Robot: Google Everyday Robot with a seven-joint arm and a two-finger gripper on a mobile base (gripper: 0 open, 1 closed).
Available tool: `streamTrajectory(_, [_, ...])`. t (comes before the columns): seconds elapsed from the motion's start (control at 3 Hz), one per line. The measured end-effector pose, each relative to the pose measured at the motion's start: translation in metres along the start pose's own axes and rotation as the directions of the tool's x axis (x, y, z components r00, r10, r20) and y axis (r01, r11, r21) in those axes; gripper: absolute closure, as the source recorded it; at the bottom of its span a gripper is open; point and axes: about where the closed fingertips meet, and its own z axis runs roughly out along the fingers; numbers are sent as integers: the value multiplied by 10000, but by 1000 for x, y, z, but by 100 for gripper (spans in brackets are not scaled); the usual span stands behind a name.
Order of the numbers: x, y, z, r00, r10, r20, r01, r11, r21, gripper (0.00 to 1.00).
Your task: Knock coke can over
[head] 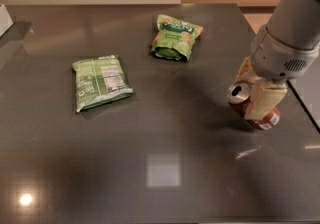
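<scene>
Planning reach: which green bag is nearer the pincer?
The crumpled far bag is nearer the pincer, which sits at the coke can on the right; the flat bag showing its back label lies farther left.

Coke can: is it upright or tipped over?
Tilted. The coke can shows its silver top leaning left, with the red base further right. The gripper is right against it.
</scene>
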Motion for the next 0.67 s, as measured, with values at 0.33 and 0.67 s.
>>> streamTrajectory(0.33, [-3,-1,0,9997,-78,-221,75,9999,-123,13])
streamTrajectory(0.67, [-5,-5,0,9998,-88,-174,89,10000,43,0])
